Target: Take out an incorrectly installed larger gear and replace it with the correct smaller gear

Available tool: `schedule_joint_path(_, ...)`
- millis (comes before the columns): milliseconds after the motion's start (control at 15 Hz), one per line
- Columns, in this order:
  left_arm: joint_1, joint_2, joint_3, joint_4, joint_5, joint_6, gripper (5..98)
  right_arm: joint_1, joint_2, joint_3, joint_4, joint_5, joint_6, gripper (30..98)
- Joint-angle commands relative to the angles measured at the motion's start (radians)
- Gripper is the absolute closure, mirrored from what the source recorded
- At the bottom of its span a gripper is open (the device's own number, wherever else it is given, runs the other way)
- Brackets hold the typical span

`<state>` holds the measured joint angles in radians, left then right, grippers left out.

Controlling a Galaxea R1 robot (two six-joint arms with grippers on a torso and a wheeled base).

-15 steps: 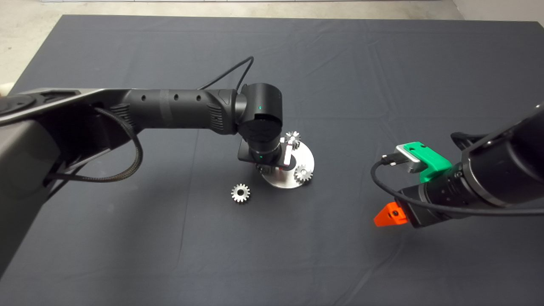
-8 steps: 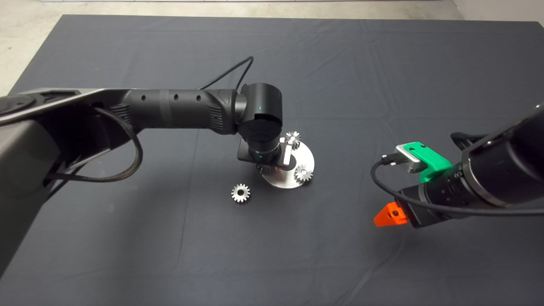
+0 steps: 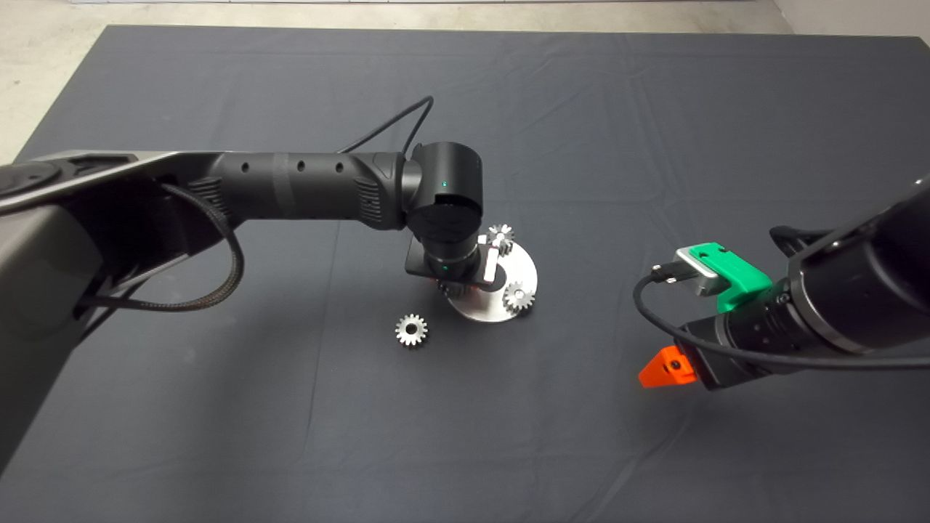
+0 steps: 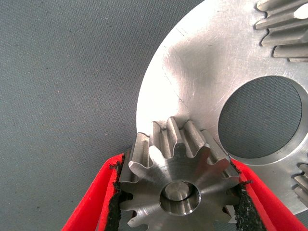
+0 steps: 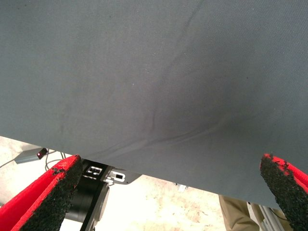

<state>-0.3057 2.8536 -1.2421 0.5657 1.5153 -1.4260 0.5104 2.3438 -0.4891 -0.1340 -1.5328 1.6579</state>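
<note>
The left gripper (image 4: 179,202) is clamping its jaws on a gear (image 4: 179,185) sitting on its pin at the disc's (image 3: 524,270) eight o'clock edge, needing a straight vertical pull, while the right gripper (image 5: 168,192), jaws spread, is idling at three o'clock.

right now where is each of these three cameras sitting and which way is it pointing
Head view: above the mat, looking down; both black arms enter, left gripper over the round metal plate, right gripper idle at the right.
Left wrist view: on the left arm, facing down at the plate; its red fingers clamp the larger gear.
Right wrist view: on the right arm, facing bare mat and floor beyond; its fingers are spread.
Shared: head and left wrist views both show the plate.
</note>
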Motion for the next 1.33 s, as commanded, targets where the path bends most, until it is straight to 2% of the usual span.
schedule_joint_path(0,-0.020,0.002,0.008,0.006,0.000,0.001,56.5,0.025,0.004,0.006,0.022,-0.024,0.002,30.8)
schedule_joint_path(400,-0.021,0.000,0.003,0.000,0.007,0.004,58.2,0.023,0.004,0.005,0.021,-0.029,0.002,30.8)
schedule_joint_path(533,-0.032,0.004,0.004,-0.003,0.020,0.004,58.3,0.023,0.004,0.006,0.021,-0.029,0.002,30.8)
schedule_joint_path(667,-0.053,0.004,0.006,-0.033,0.025,0.002,58.2,0.023,0.004,0.005,0.021,-0.027,0.002,30.8)
schedule_joint_path(867,-0.106,0.004,0.004,-0.079,0.025,0.002,58.5,0.023,0.003,0.003,0.021,-0.030,0.002,30.8)
schedule_joint_path(1067,-0.153,0.004,-0.002,-0.143,0.025,0.002,58.8,0.022,0.003,0.003,0.019,-0.030,0.002,30.8)
schedule_joint_path(1267,-0.171,0.004,-0.001,-0.171,0.026,0.002,58.9,0.022,0.004,0.002,0.019,-0.030,0.000,30.8)
